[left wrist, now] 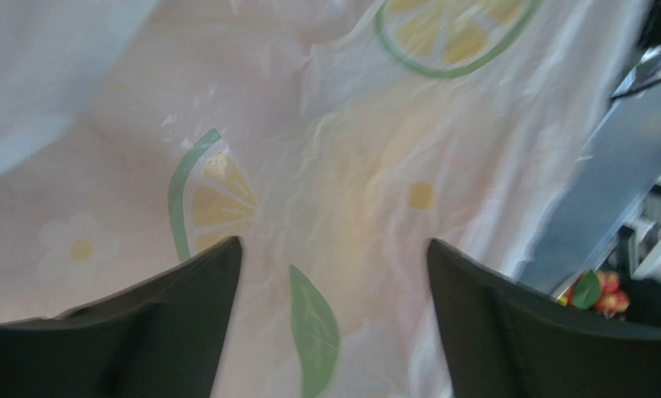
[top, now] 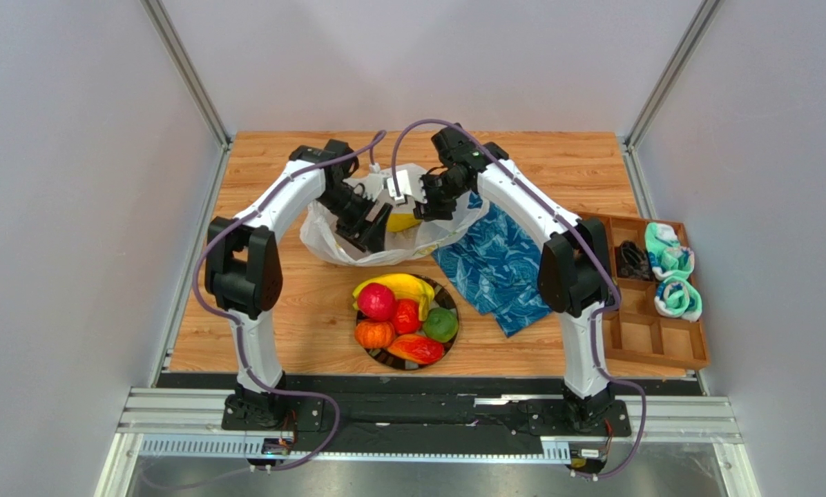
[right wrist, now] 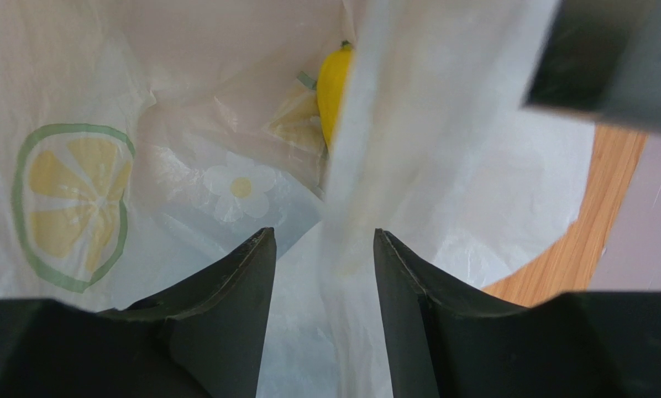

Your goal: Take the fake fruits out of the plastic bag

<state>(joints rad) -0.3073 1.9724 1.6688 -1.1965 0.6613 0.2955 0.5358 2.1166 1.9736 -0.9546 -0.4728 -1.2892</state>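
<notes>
The plastic bag (top: 334,236) lies crumpled at mid-table, printed with lemon slices and a green leaf (left wrist: 313,332). A yellow fake fruit (top: 402,221) is still inside it and shows in the right wrist view (right wrist: 334,83). The banana bunch (top: 402,285), red rounds (top: 377,301), an orange one (top: 375,333), a green one (top: 441,324) and the mango shape (top: 415,349) sit on the black-rimmed plate (top: 455,311). My left gripper (top: 368,233) (left wrist: 334,245) is wide open just over the bag's film. My right gripper (top: 424,204) (right wrist: 324,232) is open at the bag's mouth, with a fold of the bag between its fingers.
A blue patterned cloth (top: 500,264) lies right of the bag, partly under my right arm. A wooden compartment tray (top: 651,337) at the right edge holds a black item (top: 633,259) and teal-white rolls (top: 674,280). White walls enclose the table.
</notes>
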